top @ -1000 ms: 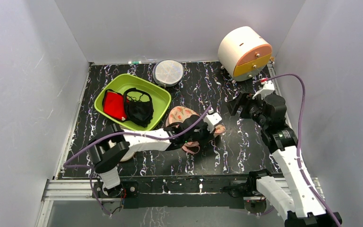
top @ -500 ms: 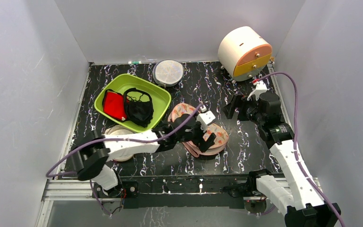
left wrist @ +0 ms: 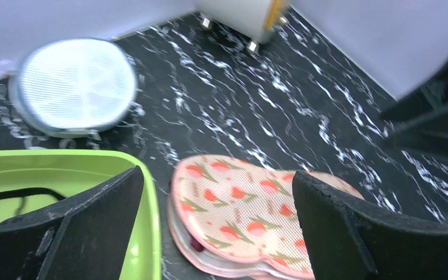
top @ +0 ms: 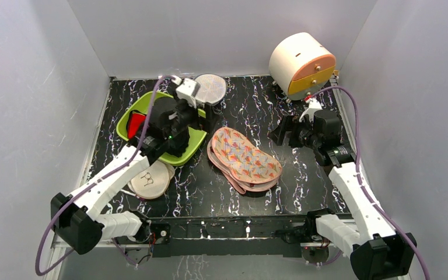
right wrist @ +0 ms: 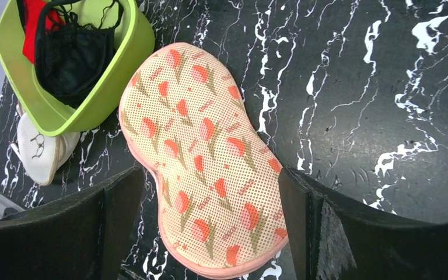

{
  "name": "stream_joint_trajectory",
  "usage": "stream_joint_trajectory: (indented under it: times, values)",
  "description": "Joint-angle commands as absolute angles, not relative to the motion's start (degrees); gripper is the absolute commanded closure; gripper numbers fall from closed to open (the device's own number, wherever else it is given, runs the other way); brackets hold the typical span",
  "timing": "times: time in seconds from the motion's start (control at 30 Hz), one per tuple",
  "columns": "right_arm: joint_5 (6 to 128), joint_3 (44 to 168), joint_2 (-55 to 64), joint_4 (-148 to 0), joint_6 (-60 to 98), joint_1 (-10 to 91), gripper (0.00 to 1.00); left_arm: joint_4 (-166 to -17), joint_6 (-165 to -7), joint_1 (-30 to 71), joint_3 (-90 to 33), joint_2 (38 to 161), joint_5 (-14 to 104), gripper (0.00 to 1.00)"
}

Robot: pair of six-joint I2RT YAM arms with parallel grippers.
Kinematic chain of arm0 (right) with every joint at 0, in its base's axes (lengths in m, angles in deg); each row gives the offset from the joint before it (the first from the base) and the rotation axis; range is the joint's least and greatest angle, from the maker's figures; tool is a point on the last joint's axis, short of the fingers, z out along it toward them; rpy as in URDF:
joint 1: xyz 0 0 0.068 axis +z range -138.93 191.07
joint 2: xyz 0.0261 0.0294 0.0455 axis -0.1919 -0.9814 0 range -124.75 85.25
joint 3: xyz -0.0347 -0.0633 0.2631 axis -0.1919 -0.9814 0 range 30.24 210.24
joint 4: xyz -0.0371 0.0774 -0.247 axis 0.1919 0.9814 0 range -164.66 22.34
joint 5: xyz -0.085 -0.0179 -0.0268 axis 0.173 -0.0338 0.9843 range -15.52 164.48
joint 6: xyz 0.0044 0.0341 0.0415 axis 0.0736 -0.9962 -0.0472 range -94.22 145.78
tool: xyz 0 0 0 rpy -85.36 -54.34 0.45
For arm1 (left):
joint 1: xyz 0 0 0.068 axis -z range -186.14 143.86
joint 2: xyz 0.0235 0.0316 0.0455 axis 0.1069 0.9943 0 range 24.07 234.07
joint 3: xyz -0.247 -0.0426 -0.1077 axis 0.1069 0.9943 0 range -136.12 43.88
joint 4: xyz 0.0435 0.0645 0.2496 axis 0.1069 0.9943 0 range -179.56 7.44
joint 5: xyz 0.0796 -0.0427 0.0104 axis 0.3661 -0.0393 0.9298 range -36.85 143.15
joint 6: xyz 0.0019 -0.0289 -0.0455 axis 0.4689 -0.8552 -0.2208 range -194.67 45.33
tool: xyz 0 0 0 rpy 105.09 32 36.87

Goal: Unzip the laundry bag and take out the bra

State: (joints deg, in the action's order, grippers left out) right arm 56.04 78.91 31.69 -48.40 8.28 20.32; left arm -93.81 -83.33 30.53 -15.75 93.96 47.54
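2 grippers are seen, both held up off the table (top: 303,175). The left gripper (left wrist: 216,184) is held high over the right side of a green tub (right wrist: 129,55); its jaws are spread wide and nothing is held between them. The right gripper (right wrist: 207,178) is held over the right side of the table; its jaws are spread wide too, with nothing gripped. In the wrist views only the dark finger ends are shown; the rest is cut off at the bottom edge.

The laundry bag (top: 244,157) is laid flat in the middle of the table, just right of the tub, printed side up, and is touched by neither gripper. The bra cannot be seen in any view. 1 small dark spot is shown at the bag's rim in the left wrist view, but it is too blurred to be named. Whether the zip is open cannot be told.

In the tub, 1 black cloth (right wrist: 73,52) and 1 red cloth (right wrist: 32,17) are laid; from above they are partly hidden by the left arm (top: 111,178). A grey mesh disc (left wrist: 73,87) at the back is partly covered by that arm's camera (top: 186,90). A cream disc (top: 149,179) is tucked partly under the tub. Of the round cream box (top: 300,61) in the back right corner, only the feet and lower part are caught in the left wrist view.
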Motion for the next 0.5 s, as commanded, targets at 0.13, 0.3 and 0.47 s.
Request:
stream_joint_trajectory:
  times: [0.13,0.3,0.47]
  values:
    - [49.48,79.71,26.04,-52.67,6.78,20.28,0.14,-92.24,-84.88,17.43,-17.89,90.77,55.53,0.02]
    - [50.01,79.46,24.27,-52.45,7.10,22.28,0.13,-96.94,-84.88,12.26,-11.16,89.67,58.84,0.02]
    - [56.40,79.95,22.41,-53.28,7.83,30.39,0.15,-97.61,-84.24,11.89,-8.55,88.68,57.54,0.02]
